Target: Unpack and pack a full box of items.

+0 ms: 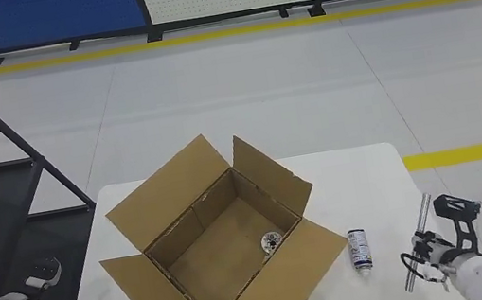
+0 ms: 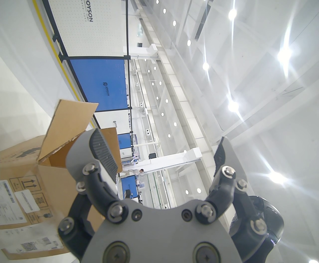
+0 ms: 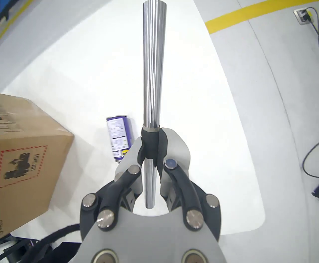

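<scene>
Right tool (image 3: 150, 147) clamps a polished metal rod (image 3: 153, 62); left tool (image 2: 160, 140) gapes beside the cardboard box (image 1: 167, 196).

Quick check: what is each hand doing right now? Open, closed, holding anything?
The left hand is open and empty.
The right hand is closed on a long shiny metal rod.

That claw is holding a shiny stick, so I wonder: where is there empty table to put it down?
Bare table lies between the can and the table's right edge, under the right claw's rod, and beyond the can beside the box's right flap. The box and its flaps crowd the middle and left.
</scene>
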{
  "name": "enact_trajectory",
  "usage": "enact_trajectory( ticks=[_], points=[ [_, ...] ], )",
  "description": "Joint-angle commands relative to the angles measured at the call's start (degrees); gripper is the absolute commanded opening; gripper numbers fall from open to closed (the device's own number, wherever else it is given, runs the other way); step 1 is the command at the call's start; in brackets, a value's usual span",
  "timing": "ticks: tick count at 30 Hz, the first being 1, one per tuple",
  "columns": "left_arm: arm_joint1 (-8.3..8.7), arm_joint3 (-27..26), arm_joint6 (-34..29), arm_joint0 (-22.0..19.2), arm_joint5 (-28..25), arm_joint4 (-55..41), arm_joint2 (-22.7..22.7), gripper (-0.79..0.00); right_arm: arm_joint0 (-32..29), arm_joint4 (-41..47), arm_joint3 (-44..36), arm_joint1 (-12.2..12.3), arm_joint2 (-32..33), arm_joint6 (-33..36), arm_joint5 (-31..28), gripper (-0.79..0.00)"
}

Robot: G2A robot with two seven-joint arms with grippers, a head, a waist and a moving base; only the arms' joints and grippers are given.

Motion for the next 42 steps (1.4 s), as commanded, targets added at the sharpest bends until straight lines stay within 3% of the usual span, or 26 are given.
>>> enact_trajectory(
  ticks=[1, 8, 18, 30, 32, 34, 37, 42],
  points=[
    [0.0, 0.0, 0.0, 0.0, 0.0, 0.0, 0.0, 0.0, 1.4, -2.6, 1.7, 0.3, -0.5, 2.7, -0.7, -0.785],
    [0.0, 0.0, 0.0, 0.0, 0.0, 0.0, 0.0, 0.0, 4.6, -5.7, 8.0, 1.1, -3.3, 6.7, -5.3, -0.785],
    [0.0, 0.0, 0.0, 0.0, 0.0, 0.0, 0.0, 0.0, 9.7, -5.1, 18.2, 1.7, -6.0, 10.2, -6.1, -0.785],
    [0.0, 0.0, 0.0, 0.0, 0.0, 0.0, 0.0, 0.0, 12.2, -4.0, 22.8, 2.5, -7.1, 11.5, -6.6, -0.785],
    [0.0, 0.0, 0.0, 0.0, 0.0, 0.0, 0.0, 0.0, 12.4, -3.9, 23.2, 2.6, -7.3, 11.5, -6.4, -0.659],
    [0.0, 0.0, 0.0, 0.0, 0.0, 0.0, 0.0, 0.0, 12.6, -3.7, 23.6, 2.7, -7.4, 11.5, -6.2, -0.646],
    [0.0, 0.0, 0.0, 0.0, 0.0, 0.0, 0.0, 0.0, 12.9, -3.4, 24.0, 2.9, -7.6, 11.5, -6.0, -0.52],
    [0.0, 0.0, 0.0, 0.0, 0.0, 0.0, 0.0, 0.0, 12.7, -1.6, 23.5, 3.2, -7.5, 11.9, -6.6, -0.446]
  ],
)
